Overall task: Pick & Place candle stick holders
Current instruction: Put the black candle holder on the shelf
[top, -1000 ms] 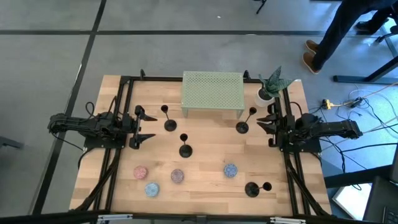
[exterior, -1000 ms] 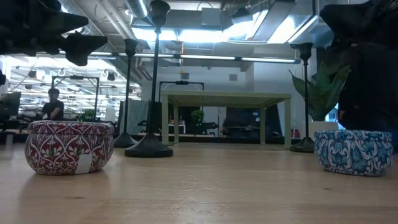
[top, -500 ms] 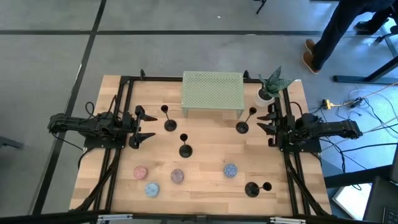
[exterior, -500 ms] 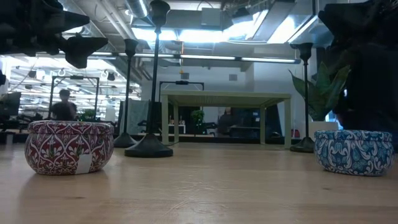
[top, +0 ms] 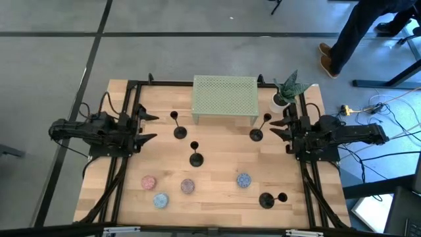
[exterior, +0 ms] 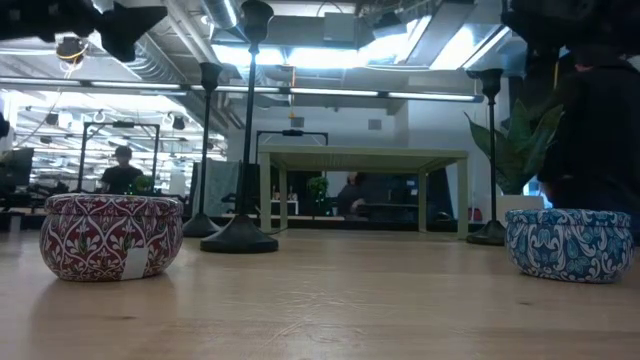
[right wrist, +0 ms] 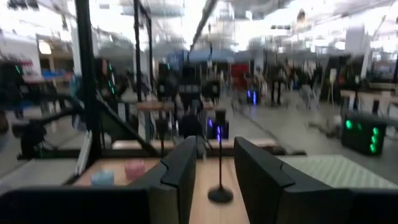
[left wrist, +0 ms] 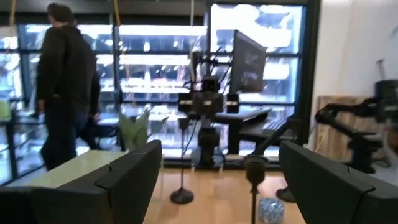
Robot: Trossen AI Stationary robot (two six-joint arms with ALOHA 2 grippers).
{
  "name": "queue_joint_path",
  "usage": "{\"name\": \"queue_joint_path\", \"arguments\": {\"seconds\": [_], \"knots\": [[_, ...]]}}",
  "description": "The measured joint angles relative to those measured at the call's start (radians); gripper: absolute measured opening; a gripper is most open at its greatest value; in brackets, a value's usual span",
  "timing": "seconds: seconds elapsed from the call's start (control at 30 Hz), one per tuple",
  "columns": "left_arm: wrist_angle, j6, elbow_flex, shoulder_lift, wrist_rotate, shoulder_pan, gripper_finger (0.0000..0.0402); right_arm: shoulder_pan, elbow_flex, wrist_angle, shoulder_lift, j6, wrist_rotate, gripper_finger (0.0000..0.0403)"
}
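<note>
Several black candle stick holders stand upright on their round bases on the wooden table (top: 217, 168): one at the far left (top: 179, 131), one in the middle (top: 195, 158), one at the far right (top: 256, 135), one at the near right (top: 266, 200). My left gripper (top: 148, 127) hovers open at the table's left side, level with the far-left holder. My right gripper (top: 276, 128) hovers at the right side beside the far-right holder, its fingers a narrow gap apart (right wrist: 216, 146). Neither holds anything. In the left wrist view, holders (left wrist: 181, 180) show between the wide-open fingers (left wrist: 219, 148).
A green perforated stand (top: 225, 99) sits at the far middle, a potted plant (top: 286, 92) at the far right corner. Small round tins lie near the front: pink (top: 148, 182), blue (top: 160, 199), mauve (top: 187, 186), blue (top: 244, 180). A person walks beyond the far right corner.
My left gripper has risen from where it hung, its fingers tipping slightly upward; in the low view it has climbed to the picture's top. The holders and tins have kept still.
</note>
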Motion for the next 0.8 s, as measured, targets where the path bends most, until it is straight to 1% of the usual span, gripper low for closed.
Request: {"name": "queue_joint_path", "arguments": {"seconds": [0.13,0.23,0.33,0.47,0.6,0.7,0.8], "knots": [[-0.172,-0.005,0.070,0.048,-0.041,0.000,0.0322,0.000,0.068,-0.136,0.044,0.006,0.002,0.0113],[-0.187,0.022,0.075,0.070,-0.068,0.000,0.0322,0.000,0.081,-0.215,0.063,0.041,0.002,0.0113],[-0.188,0.054,0.075,0.085,-0.068,0.000,0.0322,0.000,0.081,-0.255,0.069,0.050,0.002,0.0113],[-0.186,0.059,0.075,0.085,-0.068,0.000,0.0322,0.000,0.081,-0.223,0.067,0.037,0.003,0.0113],[-0.185,0.067,0.075,0.084,-0.074,0.000,0.0322,0.000,0.083,-0.145,0.066,-0.073,0.016,0.0113],[-0.169,0.111,0.075,0.084,-0.078,0.000,0.0322,0.000,0.083,-0.135,0.066,-0.137,0.079,0.0121],[-0.129,0.130,0.076,0.084,-0.078,0.000,0.0322,0.000,0.083,-0.145,0.066,-0.143,0.190,0.0140]]}}
